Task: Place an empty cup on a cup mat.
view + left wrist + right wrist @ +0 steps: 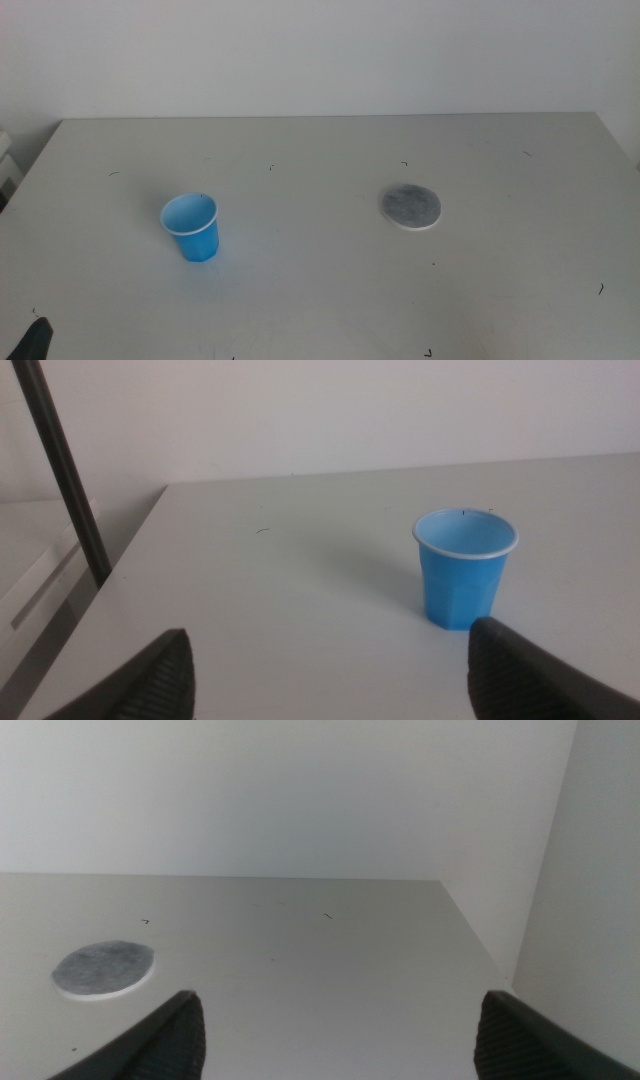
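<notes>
The blue cup (191,227) stands upright and empty on the left half of the white table, also seen in the left wrist view as the cup (465,567). The grey cup mat (410,206) lies flat on the right half, well apart from the cup, and shows as the cup mat (104,968) in the right wrist view. My left gripper (330,670) is open, low near the table's front left, short of the cup, with nothing between its jaws. My right gripper (335,1040) is open too, back from the mat and out of the middle view.
A dark tip of the left gripper (35,338) shows at the middle view's bottom left corner. A dark post (62,470) stands beyond the table's left edge. A white wall runs behind the table and along its right side (590,870).
</notes>
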